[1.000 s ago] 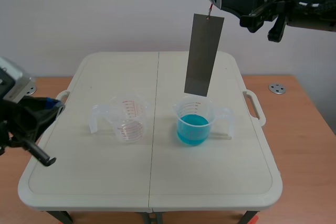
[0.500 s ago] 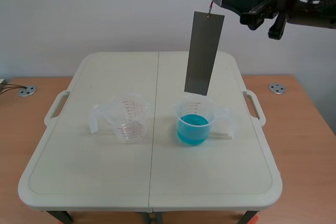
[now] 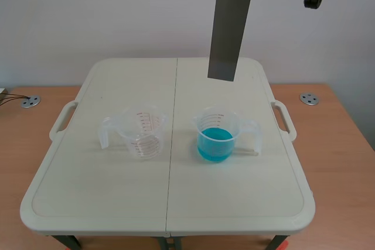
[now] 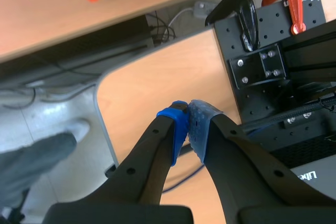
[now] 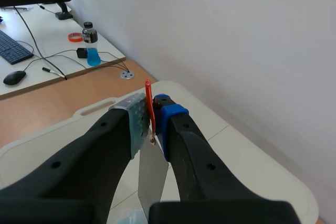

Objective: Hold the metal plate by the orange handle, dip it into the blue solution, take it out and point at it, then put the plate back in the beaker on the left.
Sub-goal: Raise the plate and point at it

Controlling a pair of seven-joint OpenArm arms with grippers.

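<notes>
The long flat metal plate (image 3: 230, 29) is plain dull grey with a thin orange handle (image 5: 150, 108). One clear plastic beaker (image 3: 233, 122) has turquoise-blue liquid (image 3: 215, 144) in it, the other clear beaker (image 3: 142, 133) just has red measuring marks, and the plastic table (image 3: 176, 197) is cream. Oh, and the left gripper (image 4: 189, 113) is black with dotted blue pads.

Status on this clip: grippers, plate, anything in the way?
Right gripper shut on orange handle. Metal plate hangs high, out of blue solution. Left gripper shut, empty. Nothing blocking.
</notes>
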